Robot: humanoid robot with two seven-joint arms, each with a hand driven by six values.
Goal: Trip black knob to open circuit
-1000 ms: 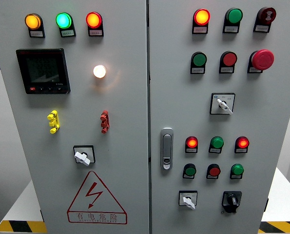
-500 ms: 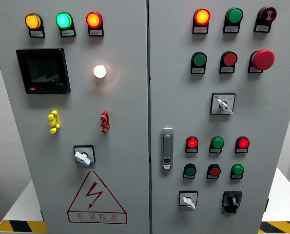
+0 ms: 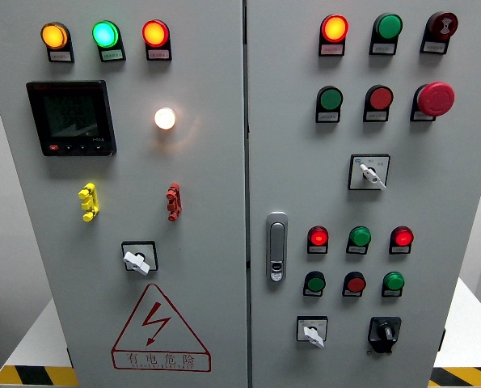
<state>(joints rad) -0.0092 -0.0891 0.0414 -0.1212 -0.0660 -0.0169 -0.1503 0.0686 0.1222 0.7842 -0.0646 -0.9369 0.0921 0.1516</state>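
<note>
Black against the grey steel, the knob (image 3: 384, 332) sits at the lower right of the frame, last item in the bottom row of the right door (image 3: 466, 202). Its grip bar looks to run roughly up and down, perhaps tilted a little; at this size the exact angle is hard to read. Just to its left in the same row is a white selector (image 3: 312, 332) on a square plate, and directly above are three small buttons, green (image 3: 315, 284), red (image 3: 354, 284) and green (image 3: 394, 282).

No hand shows anywhere in the frame, so neither the left nor the right can be described as open, closed or gripping; both are out of view. The relation that matters is therefore judged from where the arms would enter: the knob lies right of centre and close to the bottom edge, so the right arm, coming in from the lower right, would probably have the shorter reach. A left-arm approach would have to cross past the door latch (image 3: 277, 246) and the white selector.

Turning it likely means pinching the bar across its long axis and rotating; the fingers should stay clear of the white selector alongside.

No containers appear. Elsewhere, the left door (image 3: 216, 162) carries a dark meter (image 3: 70, 117), a lit white lamp (image 3: 165, 118) and a red warning triangle (image 3: 159, 330).
</note>
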